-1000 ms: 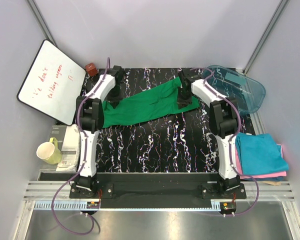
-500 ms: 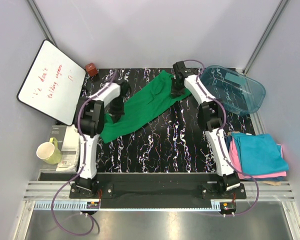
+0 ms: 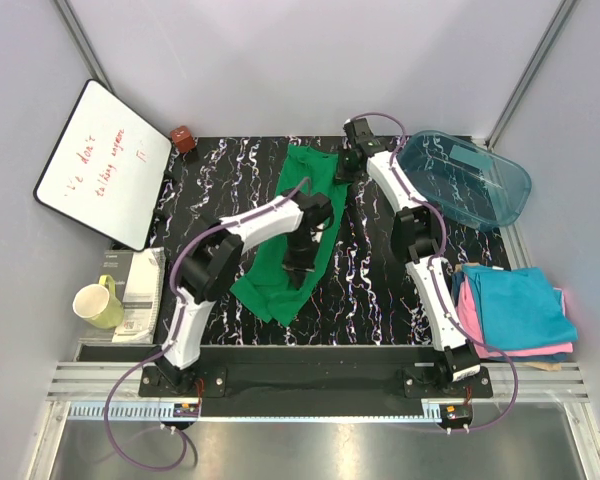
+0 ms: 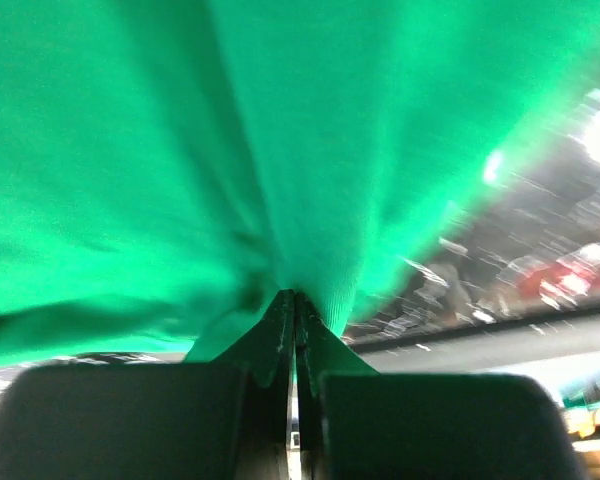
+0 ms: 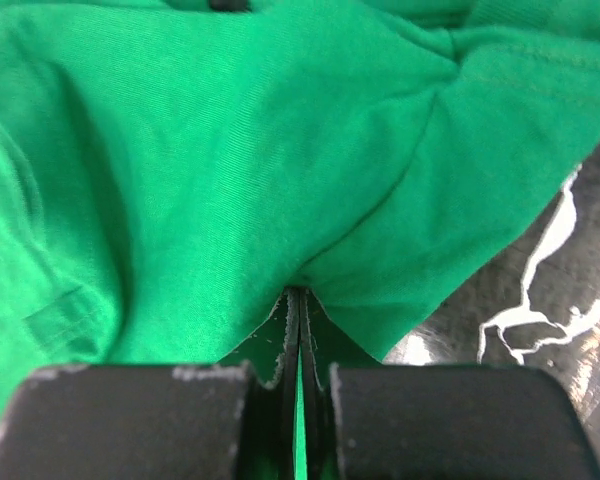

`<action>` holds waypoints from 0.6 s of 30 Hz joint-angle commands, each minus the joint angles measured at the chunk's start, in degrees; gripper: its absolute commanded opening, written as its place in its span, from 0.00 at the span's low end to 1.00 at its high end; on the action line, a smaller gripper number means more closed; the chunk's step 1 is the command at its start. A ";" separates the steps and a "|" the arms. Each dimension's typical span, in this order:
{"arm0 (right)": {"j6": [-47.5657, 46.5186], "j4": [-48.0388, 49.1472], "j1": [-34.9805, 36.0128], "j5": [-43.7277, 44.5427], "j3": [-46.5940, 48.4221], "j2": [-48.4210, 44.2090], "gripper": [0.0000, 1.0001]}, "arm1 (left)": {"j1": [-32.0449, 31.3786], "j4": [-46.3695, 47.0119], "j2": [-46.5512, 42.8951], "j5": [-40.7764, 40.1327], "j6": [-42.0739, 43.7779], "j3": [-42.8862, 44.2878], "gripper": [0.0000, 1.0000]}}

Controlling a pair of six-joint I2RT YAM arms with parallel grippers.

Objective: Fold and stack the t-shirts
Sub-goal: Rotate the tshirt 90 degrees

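At the near right edge of the table [image 3: 380,300] lay a folded stack, a teal-blue t-shirt [image 3: 520,305] on top of a pink t-shirt [image 3: 467,300]. Near mid-table, the left gripper [image 4: 293,305] had its jaws pinched tight on a fold of the green t-shirt [image 3: 305,180], which ran as a crumpled strip from there toward the far side. At its far end the right gripper [image 5: 298,295] likewise clamped the cloth, left of the clear teal tub [image 3: 480,185].
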 commanded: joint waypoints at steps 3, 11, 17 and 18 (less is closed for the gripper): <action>-0.23 3.97 -2.13 -5.51 -1.92 -7.48 0.00 | 0.10 -0.55 -9.06 -2.10 -2.88 4.16 0.00; 0.21 3.10 -2.75 -9.64 -24.68 -27.78 0.00 | 10.81 -5.30 -12.94 -16.69 0.72 2.15 0.01; -0.93 0.46 -0.03 -13.77 -38.22 -36.05 0.00 | 14.78 -4.68 -11.36 -18.45 4.06 1.09 0.07; -0.84 0.20 1.19 -15.25 -39.80 -37.37 0.00 | 14.78 -4.33 -11.01 -18.63 4.41 0.92 0.09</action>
